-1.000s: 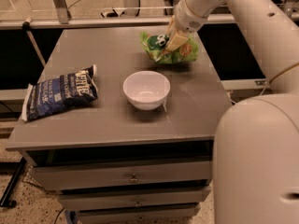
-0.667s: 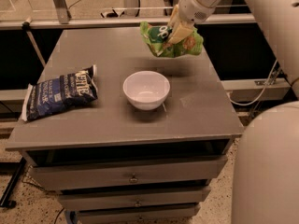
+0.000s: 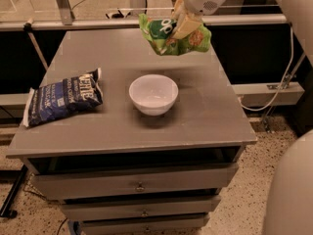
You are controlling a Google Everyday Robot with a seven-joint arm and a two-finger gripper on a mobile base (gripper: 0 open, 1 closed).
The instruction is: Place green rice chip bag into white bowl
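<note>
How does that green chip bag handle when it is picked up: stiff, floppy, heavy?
Probably floppy: the green rice chip bag crumples and sags around the gripper, which is shut on it above the table. Likely light, since one pinch holds it aloft. It looks wider than the white bowl, so it may perch on the rim.

"KETTLE" on blue bag (image 3: 63, 98); green bag (image 3: 196, 39), mid-air in end effector (image 3: 186, 26): unreadable.
</note>
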